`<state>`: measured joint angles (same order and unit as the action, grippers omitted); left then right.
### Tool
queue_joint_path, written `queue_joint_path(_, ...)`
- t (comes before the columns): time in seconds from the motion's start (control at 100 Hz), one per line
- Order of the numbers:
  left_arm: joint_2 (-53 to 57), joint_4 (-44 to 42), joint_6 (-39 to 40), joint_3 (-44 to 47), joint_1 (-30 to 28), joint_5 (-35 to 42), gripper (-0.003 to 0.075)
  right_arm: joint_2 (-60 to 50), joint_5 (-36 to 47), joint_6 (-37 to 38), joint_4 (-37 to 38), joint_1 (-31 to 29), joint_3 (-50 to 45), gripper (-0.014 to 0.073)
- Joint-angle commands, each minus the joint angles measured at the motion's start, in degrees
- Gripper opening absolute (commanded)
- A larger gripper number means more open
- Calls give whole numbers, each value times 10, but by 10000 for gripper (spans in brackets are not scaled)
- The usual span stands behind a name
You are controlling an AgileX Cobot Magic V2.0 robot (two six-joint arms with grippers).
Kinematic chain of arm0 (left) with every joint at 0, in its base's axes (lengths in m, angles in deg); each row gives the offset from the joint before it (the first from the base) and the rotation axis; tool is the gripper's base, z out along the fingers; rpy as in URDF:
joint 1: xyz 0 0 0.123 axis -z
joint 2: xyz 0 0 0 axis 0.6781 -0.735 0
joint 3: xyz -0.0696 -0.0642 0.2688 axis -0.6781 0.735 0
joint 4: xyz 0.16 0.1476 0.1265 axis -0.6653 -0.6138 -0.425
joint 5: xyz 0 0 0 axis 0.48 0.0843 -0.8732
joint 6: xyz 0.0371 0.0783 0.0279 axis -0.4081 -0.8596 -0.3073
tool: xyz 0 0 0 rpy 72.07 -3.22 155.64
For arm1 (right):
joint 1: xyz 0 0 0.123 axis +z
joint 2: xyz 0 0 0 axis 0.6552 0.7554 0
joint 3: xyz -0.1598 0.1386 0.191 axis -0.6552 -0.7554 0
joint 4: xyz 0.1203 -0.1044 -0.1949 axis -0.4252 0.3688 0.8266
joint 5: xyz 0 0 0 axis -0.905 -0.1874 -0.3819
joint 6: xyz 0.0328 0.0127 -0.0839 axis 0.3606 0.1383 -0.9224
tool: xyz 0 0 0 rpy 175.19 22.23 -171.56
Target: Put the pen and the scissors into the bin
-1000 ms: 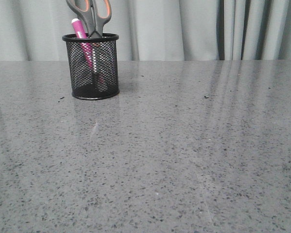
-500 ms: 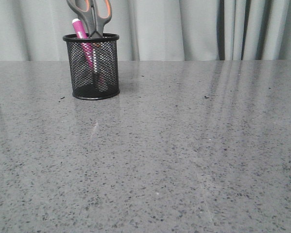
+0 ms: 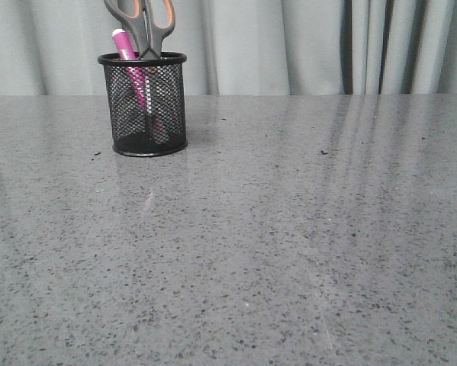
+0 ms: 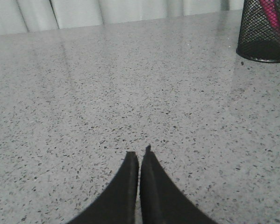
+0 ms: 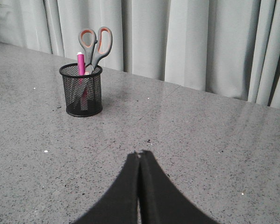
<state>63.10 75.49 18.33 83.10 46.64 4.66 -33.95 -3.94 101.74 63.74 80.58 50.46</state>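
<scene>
The black mesh bin point(image 3: 143, 104) stands at the far left of the table. The magenta pen point(image 3: 129, 53) and the scissors point(image 3: 143, 23) stand upright inside it, handles up. The bin point(image 5: 81, 90), pen point(image 5: 81, 63) and scissors point(image 5: 96, 44) also show in the right wrist view, far ahead of my right gripper point(image 5: 140, 153), which is shut and empty. In the left wrist view the bin point(image 4: 265, 32) shows at one corner, with a bit of pink pen point(image 4: 273, 10) inside. My left gripper point(image 4: 140, 153) is shut and empty, away from the bin. No arm shows in the front view.
The grey speckled table point(image 3: 274, 244) stretches to grey curtains point(image 3: 312, 46) at the back. A few dark specks point(image 3: 323, 152) lie on the surface.
</scene>
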Motion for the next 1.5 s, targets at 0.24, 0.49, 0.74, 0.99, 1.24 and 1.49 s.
queue_joint_path(0.24, 18, 1, 4, 25, -2, 40, -19, 13, 12, -3, 35, -2, 10, -70)
queue_joint_path(0.49, 18, 1, 4, 25, -2, 40, -19, 14, 110, 3, 35, -85, -50, -70)
queue_joint_path(0.74, 18, 1, 4, 25, -2, 40, -19, 36, 322, -183, -203, -328, -203, -70)
queue_joint_path(0.99, 18, 1, 4, 25, -2, 40, -19, 9, 311, -180, -204, -418, -255, -70)
queue_joint_path(1.24, 18, 1, 4, 25, -2, 40, -19, -20, 175, -180, -223, -420, -255, -70)
queue_joint_path(1.49, 18, 1, 3, 25, -2, 40, -19, -20, 176, -180, -223, -420, -255, -70)
